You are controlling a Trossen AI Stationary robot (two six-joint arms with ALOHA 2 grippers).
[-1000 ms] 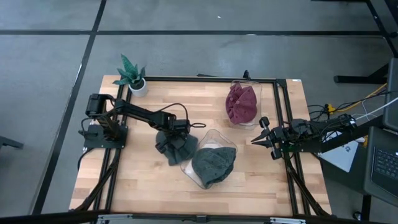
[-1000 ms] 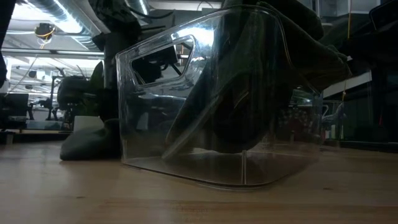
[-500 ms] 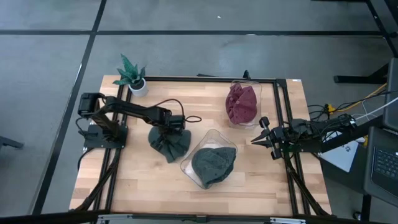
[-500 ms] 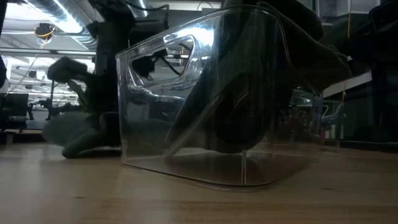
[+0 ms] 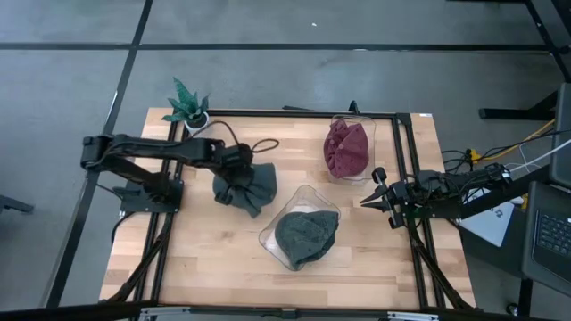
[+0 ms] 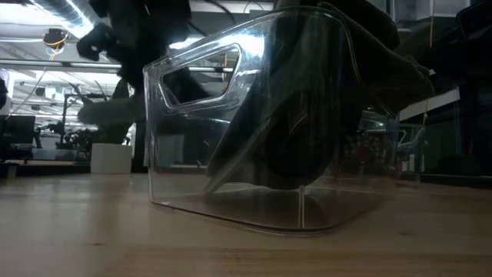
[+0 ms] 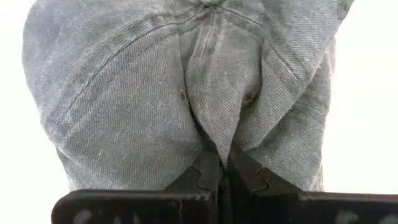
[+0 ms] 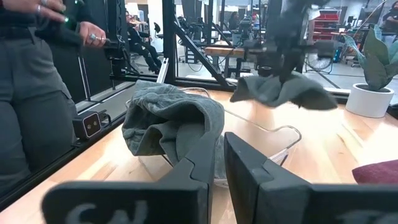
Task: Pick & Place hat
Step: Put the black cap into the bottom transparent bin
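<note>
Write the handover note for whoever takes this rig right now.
Left gripper: shut on the grey hat, lifted off the table.
Right gripper: waiting at the table's right edge, holding nothing.
Clear bin at centre holds a dark green hat; the far bin holds a maroon hat.
Done: grey hat picked up.
Left: placing it; the target is not evident from the views.
</note>
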